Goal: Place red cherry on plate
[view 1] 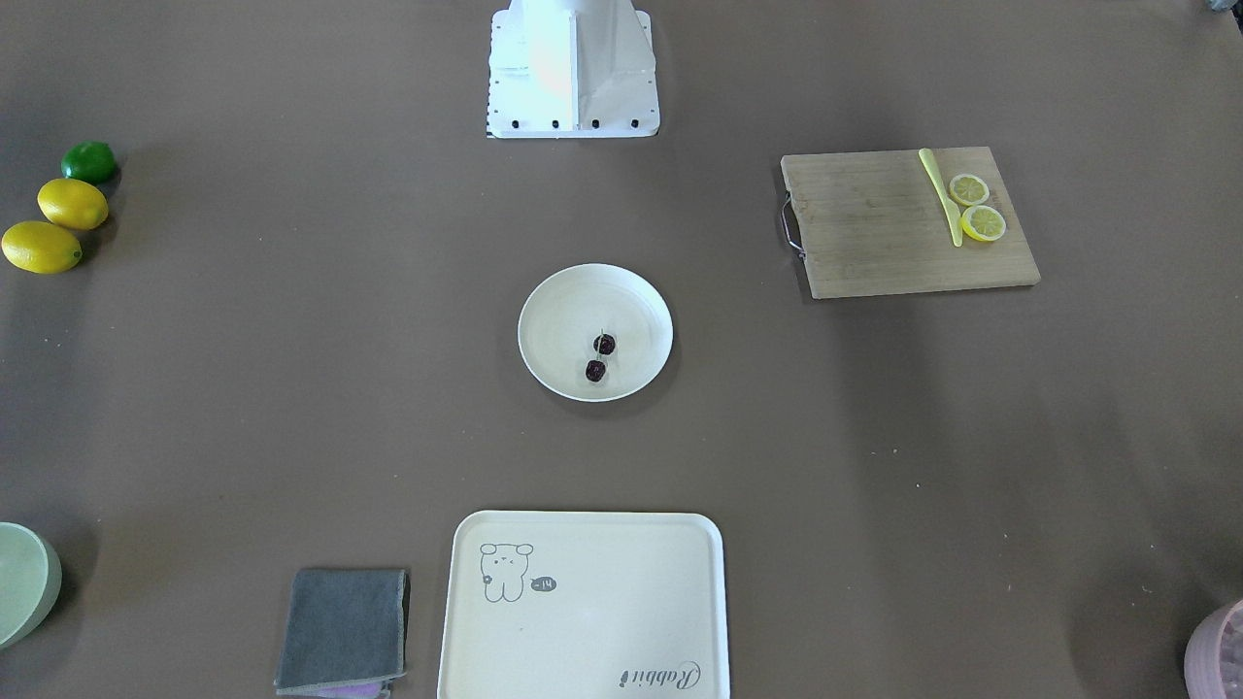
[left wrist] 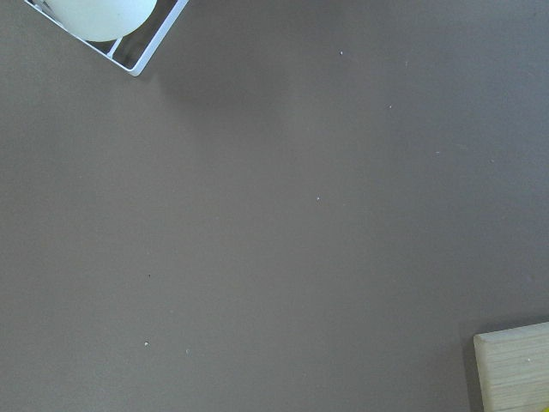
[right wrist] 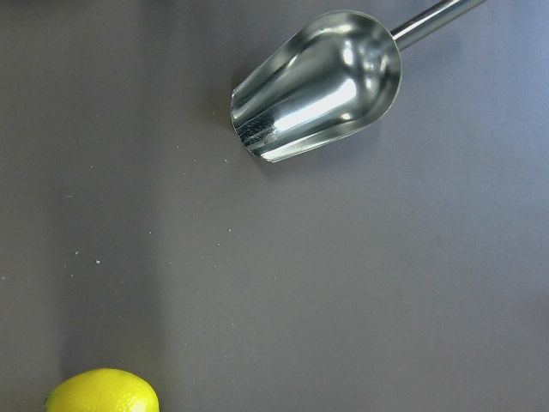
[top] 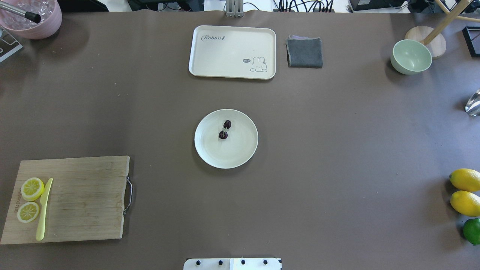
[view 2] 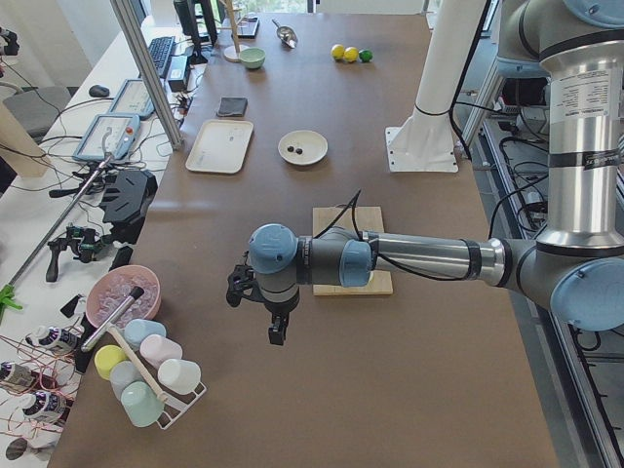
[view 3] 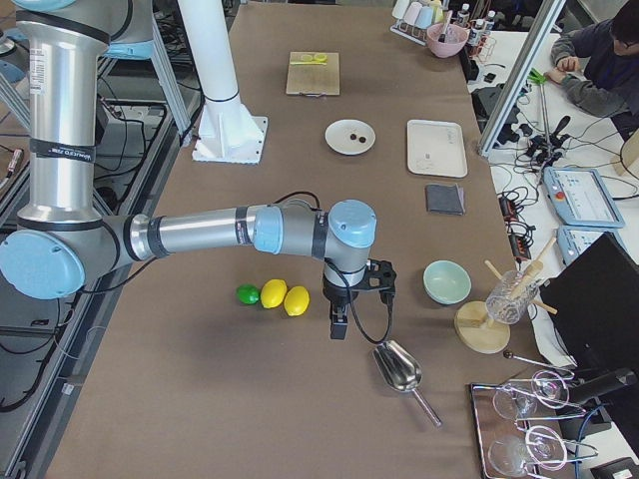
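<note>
The red cherry (view 1: pixel 600 356) (top: pixel 225 129), a pair of tiny dark fruits joined by stems, lies inside the round cream-white plate (view 1: pixel 554 330) (top: pixel 234 152) at the table's middle. Neither arm is near it. My left gripper (view 2: pixel 277 334) hangs over bare table at the left end, between the cutting board and a cup rack. At the opposite end, my right gripper (view 3: pixel 338 327) hangs beside the lemons and a metal scoop. Both show only in the side views, so I cannot tell whether they are open or shut. The wrist views show no fingers.
A wooden cutting board (top: pixel 82 198) holds lemon slices and a yellow knife. Two lemons (top: pixel 465 191) and a lime (top: pixel 471 230) lie on the right. The far side has a cream tray (top: pixel 232 45), grey cloth (top: pixel 304 52), green bowl (top: pixel 410 56) and pink bowl (top: pixel 33 22). A metal scoop (right wrist: pixel 317 81) lies under the right wrist.
</note>
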{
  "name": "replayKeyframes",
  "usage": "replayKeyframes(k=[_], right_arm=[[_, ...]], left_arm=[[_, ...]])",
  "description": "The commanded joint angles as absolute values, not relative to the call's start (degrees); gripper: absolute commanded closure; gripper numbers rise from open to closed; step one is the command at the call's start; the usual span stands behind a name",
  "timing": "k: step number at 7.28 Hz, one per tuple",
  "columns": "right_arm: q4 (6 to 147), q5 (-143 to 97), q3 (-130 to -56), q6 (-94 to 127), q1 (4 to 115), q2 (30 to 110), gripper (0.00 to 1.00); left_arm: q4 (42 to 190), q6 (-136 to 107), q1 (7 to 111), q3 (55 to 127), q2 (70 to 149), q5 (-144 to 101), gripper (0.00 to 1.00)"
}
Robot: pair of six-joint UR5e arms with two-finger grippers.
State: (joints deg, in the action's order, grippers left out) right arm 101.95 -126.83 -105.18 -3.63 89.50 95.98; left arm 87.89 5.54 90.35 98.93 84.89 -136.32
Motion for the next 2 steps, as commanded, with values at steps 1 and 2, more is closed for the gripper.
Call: replayKeyframes(k=[1,2], right_arm=[[101.95,-126.83,-105.21,-3.6,89.47,95.98,0.0],[101.95,-126.83,-105.21,-3.6,89.56,95.98,0.0]], left_arm=[[87.89,5.54,90.35,99.05,84.9,-136.32,0.02],[87.89,5.54,90.35,99.05,84.9,-136.32,0.02]])
